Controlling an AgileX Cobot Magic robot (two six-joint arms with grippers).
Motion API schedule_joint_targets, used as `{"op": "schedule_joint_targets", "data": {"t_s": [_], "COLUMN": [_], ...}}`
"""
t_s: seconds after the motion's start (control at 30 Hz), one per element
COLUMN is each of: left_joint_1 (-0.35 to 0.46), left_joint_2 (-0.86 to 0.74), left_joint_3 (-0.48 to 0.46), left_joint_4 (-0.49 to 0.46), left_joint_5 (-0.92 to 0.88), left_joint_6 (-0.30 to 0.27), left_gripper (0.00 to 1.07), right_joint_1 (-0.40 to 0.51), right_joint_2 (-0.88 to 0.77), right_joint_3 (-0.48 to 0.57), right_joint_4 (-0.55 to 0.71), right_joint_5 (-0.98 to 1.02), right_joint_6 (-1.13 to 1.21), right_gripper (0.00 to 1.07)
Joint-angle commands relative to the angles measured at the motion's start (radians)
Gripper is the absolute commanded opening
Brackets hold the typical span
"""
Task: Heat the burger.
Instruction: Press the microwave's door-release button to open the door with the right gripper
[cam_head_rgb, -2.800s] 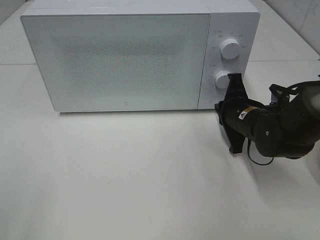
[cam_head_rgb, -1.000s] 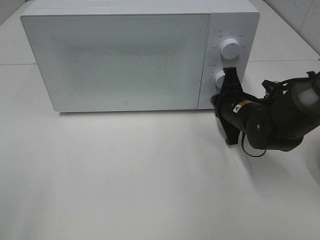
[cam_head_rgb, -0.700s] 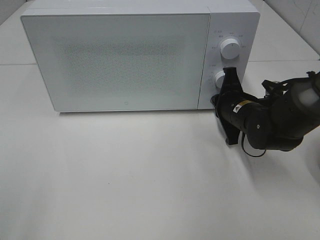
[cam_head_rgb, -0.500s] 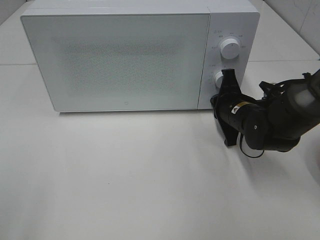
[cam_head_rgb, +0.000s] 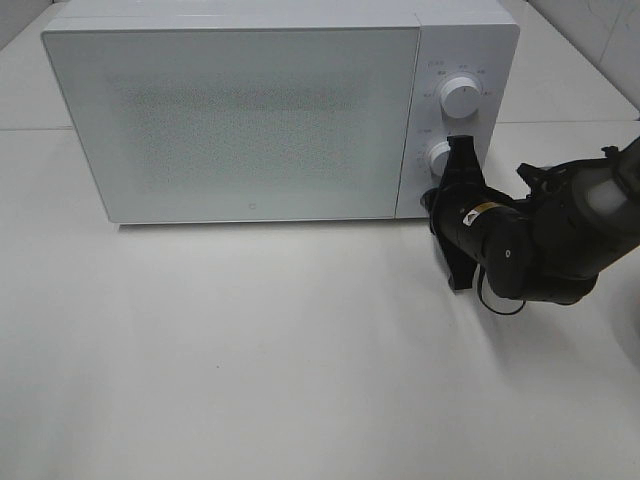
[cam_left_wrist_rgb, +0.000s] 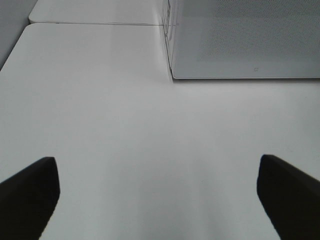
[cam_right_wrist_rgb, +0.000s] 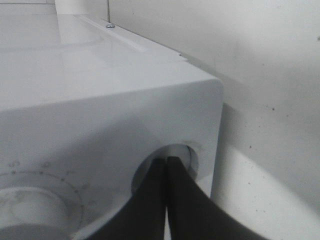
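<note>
You're looking at what's reading as a robot test lab dressed up as a bare kitchen corner, not a lived-in home. A white microwave (cam_head_rgb: 250, 110) with an upper dial (cam_head_rgb: 460, 97) and a lower dial (cam_head_rgb: 438, 157) is sitting on a plain white worktop (cam_head_rgb: 250, 360) that's running in seamed panels. A black robot arm (cam_head_rgb: 545, 245) is reaching in from the right.

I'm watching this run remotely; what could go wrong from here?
1. The right gripper is shut, its tips at the lower knob; they may slip off instead of pressing it.
2. The door is closed and no burger shows, so the microwave may run empty.
</note>
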Motion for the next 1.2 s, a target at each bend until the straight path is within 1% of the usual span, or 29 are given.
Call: {"op": "schedule_joint_targets", "data": {"t_s": [0.03, 0.3, 0.33, 0.47, 0.77, 0.97, 1.13, 1.2], "left_joint_1": [0.002, 0.002, 0.002, 0.002, 0.002, 0.002, 0.002, 0.002], "left_joint_2": [-0.003, -0.003, -0.003, -0.003, -0.003, -0.003, -0.003, -0.003], "left_joint_3": [0.002, 0.002, 0.002, 0.002, 0.002, 0.002, 0.002, 0.002], "left_joint_4": [-0.003, -0.003, -0.003, -0.003, -0.003, -0.003, -0.003, -0.003], "left_joint_5": [-0.003, -0.003, -0.003, -0.003, -0.003, -0.003, -0.003, -0.003], "left_joint_6": [-0.007, -0.007, -0.007, -0.007, -0.007, -0.007, -0.007, -0.007], "left_gripper": [1.05, 1.05, 1.05, 1.05, 1.05, 1.05, 1.05, 1.05], "right_joint_1": [-0.011, -0.023, -0.037, -0.038, -0.026, -0.008, -0.002, 0.004], "right_joint_2": [-0.011, -0.011, -0.011, -0.011, -0.011, -0.011, -0.021, -0.03], "right_joint_3": [-0.056, -0.115, -0.132, -0.149, -0.123, -0.121, -0.088, -0.057], "right_joint_4": [0.005, 0.005, 0.011, 0.013, 0.011, 0.005, 0.004, 0.004], "right_joint_5": [-0.149, -0.138, -0.131, -0.13, -0.117, -0.068, -0.048, -0.049], "right_joint_6": [-0.019, -0.049, -0.055, -0.051, -0.023, -0.014, -0.01, -0.01], "right_gripper": [0.0, 0.0, 0.0, 0.0, 0.0, 0.0, 0.0, 0.0]}}
